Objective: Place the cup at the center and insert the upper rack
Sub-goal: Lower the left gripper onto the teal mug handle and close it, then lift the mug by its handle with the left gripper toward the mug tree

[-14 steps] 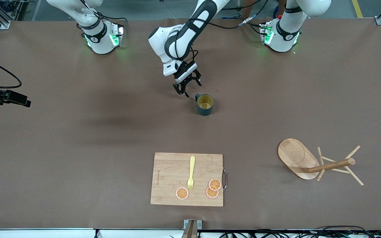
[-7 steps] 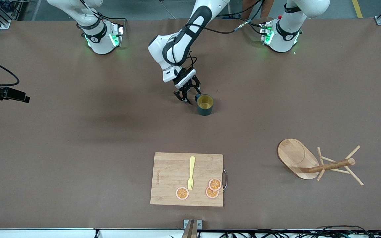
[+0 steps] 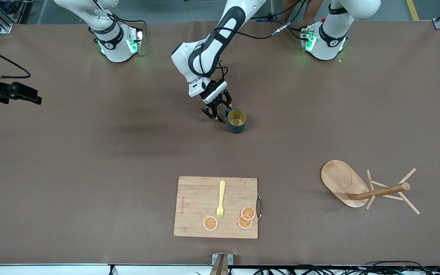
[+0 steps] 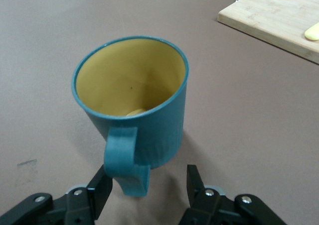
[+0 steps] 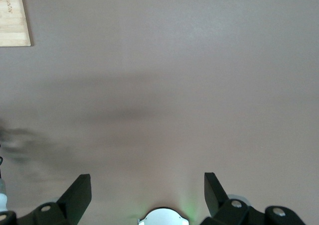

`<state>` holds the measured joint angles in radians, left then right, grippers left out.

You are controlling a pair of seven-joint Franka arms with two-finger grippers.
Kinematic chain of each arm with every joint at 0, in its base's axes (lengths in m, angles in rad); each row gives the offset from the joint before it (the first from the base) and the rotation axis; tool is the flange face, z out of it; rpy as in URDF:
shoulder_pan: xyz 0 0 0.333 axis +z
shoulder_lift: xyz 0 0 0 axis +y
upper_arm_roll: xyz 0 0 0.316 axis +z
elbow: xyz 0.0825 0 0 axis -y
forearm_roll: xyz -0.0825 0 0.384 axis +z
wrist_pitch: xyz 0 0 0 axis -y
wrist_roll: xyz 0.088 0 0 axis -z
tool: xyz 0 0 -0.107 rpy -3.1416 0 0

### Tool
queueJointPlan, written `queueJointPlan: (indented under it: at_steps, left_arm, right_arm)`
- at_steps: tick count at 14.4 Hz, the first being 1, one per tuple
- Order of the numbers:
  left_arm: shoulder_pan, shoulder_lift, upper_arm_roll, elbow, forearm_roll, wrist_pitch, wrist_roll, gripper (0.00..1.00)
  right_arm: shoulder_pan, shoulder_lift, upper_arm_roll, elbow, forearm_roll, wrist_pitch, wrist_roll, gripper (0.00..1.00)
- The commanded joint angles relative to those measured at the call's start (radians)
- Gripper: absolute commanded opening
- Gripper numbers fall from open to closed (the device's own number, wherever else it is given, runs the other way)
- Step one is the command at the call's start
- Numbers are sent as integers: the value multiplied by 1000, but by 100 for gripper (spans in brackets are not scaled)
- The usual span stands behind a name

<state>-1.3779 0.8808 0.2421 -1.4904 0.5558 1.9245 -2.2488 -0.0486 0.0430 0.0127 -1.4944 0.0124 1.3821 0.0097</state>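
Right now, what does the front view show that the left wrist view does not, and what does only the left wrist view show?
Only the front view shows the whole tipped-over light wooden mug tree, the whole yellow fork and the right gripper high over the right arm's end of the table.

Only the left wrist view shows close up the open left gripper with the loop handle between its fingers, not yet clamped.

Both show the upright dark teal mug with its mustard-yellow inside, the bamboo cutting board, orange slices and brown table.

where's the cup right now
The cup stands upright on the bare table, farther from the front camera than the cutting board. The open left pincer sits at its handle.
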Motion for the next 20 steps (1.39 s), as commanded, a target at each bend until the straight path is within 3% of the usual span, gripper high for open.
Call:
queueJointPlan:
  at_steps: [1, 6, 10, 13, 20]
  left_arm:
    - [-18, 9, 22, 10, 19, -7, -12, 56]
    - [-18, 12, 22, 7, 26, -7, 0, 22]
    - [-13, -14, 23, 15, 21, -12, 70, 4]
    - [12, -139, 65, 18, -37, -19, 158, 1]
    - [256, -494, 62, 7, -348, -21, 460, 1]
  right_arm:
    - [-19, -129, 18, -128, -18, 20, 7, 100]
    - [27, -178, 6, -136, -19, 9, 7, 100]
    - [59, -198, -23, -135, -19, 5, 7, 100]
    - [32, -204, -23, -129, -11, -12, 7, 100]
    - [10, -218, -25, -133, 35, -9, 7, 100]
